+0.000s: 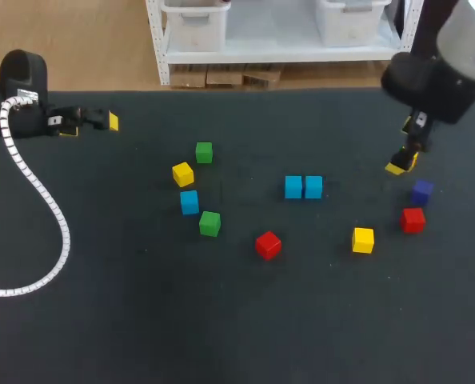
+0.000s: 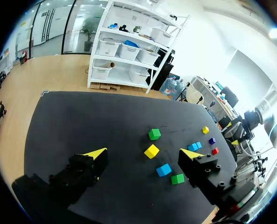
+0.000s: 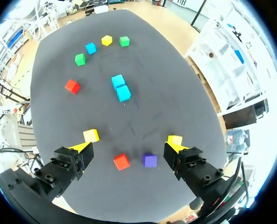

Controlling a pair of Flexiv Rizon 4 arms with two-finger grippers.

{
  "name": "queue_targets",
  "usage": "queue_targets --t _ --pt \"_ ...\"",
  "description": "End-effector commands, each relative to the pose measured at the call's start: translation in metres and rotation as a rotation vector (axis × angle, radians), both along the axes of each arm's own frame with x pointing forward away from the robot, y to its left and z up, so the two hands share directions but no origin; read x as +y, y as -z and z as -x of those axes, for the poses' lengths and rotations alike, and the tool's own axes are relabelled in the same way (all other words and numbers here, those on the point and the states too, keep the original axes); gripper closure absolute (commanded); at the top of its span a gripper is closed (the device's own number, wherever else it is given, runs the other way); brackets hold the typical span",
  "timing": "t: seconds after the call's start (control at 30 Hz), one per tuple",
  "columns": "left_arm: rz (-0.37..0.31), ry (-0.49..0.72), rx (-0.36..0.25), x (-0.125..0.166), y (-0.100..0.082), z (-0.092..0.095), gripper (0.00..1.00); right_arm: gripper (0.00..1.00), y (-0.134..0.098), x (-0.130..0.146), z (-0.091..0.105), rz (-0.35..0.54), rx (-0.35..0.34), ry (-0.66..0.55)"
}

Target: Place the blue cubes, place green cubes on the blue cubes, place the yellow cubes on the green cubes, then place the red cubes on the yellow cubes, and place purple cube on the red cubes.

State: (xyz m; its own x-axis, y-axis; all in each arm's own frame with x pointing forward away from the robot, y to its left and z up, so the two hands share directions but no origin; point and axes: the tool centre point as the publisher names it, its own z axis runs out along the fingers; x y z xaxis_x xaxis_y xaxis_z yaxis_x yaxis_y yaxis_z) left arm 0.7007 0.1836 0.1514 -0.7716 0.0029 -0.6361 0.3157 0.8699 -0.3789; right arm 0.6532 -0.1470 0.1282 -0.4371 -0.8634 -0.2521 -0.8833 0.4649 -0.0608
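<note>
Your left tool (image 2: 143,153) has its two yellow-tipped fingers wide apart with nothing between them. It sits at the far left edge of the surface (image 1: 141,320), well apart from every cube. Your right tool (image 3: 128,143) is spread too, gripping nothing. It hangs at the right side, just beside the purple cube (image 1: 421,191).

From the right wrist, the purple cube and the right red cube (image 1: 413,219) lie side by side, close but apart, in the gap under the open fingers. The right yellow cube (image 1: 363,239) is just ahead of one fingertip.

The other cubes:
- The pair of blue cubes (image 1: 303,187) sits in the middle, touching side by side.
- The middle red cube (image 1: 268,245) lies nearer you than the pair, on its own.
- A looser cluster lies left of centre. It holds the far green cube (image 1: 204,152), then the left yellow cube (image 1: 183,174) close beside it, then the single blue cube (image 1: 189,202), then the near green cube (image 1: 209,223).
- The cubes in that cluster are near one another, but you can see dark surface between them.

Every cube rests directly on the surface, each a single layer. So the stacking the task asks for is not yet done.
</note>
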Motion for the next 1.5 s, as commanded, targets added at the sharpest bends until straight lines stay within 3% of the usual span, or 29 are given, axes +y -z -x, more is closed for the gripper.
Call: queue_targets --t 0.03,0.47,0.6,1.13,1.4,1.5 --pt "0.005 0.002 -0.005 0.001 0.001 0.001 0.00 0.00 -0.003 -0.011 0.015 0.010 -0.143 0.039" --pt "0.005 0.002 -0.005 0.001 0.001 0.001 0.00 0.00 -0.007 -0.032 0.031 -0.022 -0.163 0.090" --pt "0.005 0.002 -0.005 0.001 0.001 0.001 0.00 0.00 -0.006 -0.031 0.033 -0.013 -0.132 0.070" --pt "0.005 0.002 -0.005 0.001 0.001 0.001 0.00 0.00 -0.006 -0.031 0.033 -0.013 -0.132 0.070" --pt "0.005 0.002 -0.005 0.001 0.001 0.001 0.00 0.00 -0.007 -0.015 0.021 -0.291 -0.174 0.107" --pt "0.005 0.002 -0.005 0.001 0.001 0.001 0.00 0.00 -0.009 -0.009 0.016 -0.332 -0.202 0.108"
